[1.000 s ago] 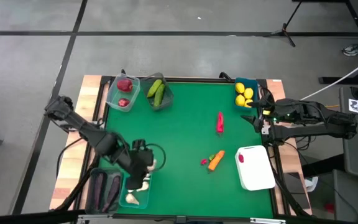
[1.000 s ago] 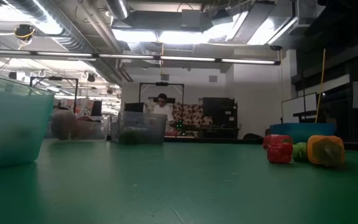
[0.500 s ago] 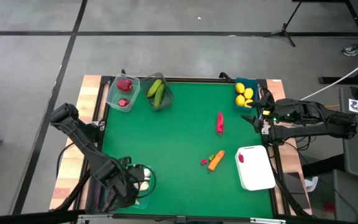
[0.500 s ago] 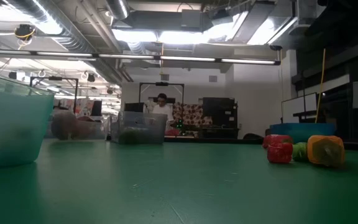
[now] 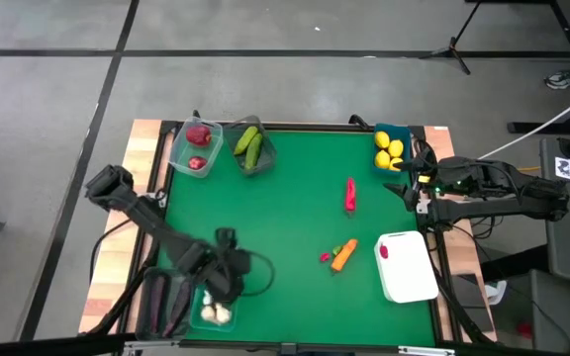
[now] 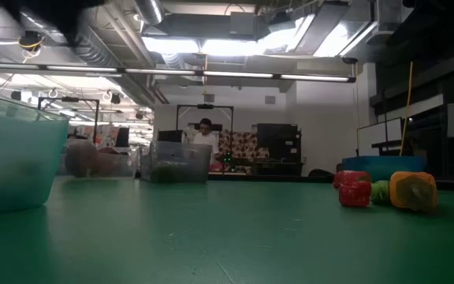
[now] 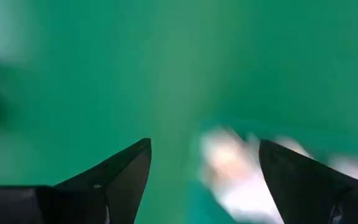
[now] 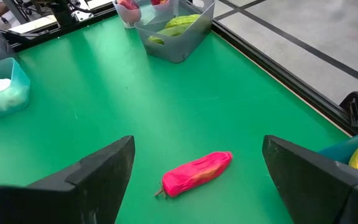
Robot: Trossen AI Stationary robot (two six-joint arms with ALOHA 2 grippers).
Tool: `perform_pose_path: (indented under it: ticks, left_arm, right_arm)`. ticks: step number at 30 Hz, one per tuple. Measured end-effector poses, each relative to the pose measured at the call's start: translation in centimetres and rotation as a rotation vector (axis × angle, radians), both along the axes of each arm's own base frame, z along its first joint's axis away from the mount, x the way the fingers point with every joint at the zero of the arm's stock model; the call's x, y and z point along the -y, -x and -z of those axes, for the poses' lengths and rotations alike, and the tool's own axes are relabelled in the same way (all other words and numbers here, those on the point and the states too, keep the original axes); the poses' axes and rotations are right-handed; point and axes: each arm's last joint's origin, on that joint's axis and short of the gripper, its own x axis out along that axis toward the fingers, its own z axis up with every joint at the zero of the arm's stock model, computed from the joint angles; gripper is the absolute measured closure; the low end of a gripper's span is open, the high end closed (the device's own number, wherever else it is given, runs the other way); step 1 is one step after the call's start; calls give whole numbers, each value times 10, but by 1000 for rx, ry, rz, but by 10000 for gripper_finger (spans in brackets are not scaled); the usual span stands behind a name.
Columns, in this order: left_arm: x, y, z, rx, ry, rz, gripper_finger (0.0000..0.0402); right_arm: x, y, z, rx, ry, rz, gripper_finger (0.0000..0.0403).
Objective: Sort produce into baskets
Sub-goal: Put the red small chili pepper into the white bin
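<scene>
Green table (image 5: 295,198), left gripper (image 5: 234,282) jaws apart just beside garlic tub (image 5: 214,311); right gripper (image 5: 411,181) jaws wide, empty.

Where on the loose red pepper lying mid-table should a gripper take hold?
Likely across the red pepper's middle, from above: it lies flat and elongated on the green mat, clear of the carrot, so fingers straddle its narrow width.

Your overhead view is evenly lit, with soft shadows on the green surface (image 5: 295,227). From table height, bright ceiling lights (image 6: 211,43) glare while the foreground sits dim. Your left wrist view is smeared by motion blur; the right wrist view is sharp.
</scene>
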Motion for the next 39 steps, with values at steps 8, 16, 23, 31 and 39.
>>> perform_pose_path:
  ticks: [8,16,23,31,39]
  left_arm:
    - [-59,-78,-13,393,-230,63,109]
    - [-90,-121,36,332,-240,64,119]
    - [-84,-157,83,415,-38,216,123]
    - [-105,-170,96,570,148,354,123]
    - [-131,-157,118,763,287,431,123]
  right_arm:
    - [0,0,0,4,-10,6,52]
    - [0,0,0,12,-31,8,52]
    - [-1,0,0,13,-41,-3,52]
    - [-1,0,0,12,-42,-4,52]
    - [-1,0,0,12,-40,-2,52]
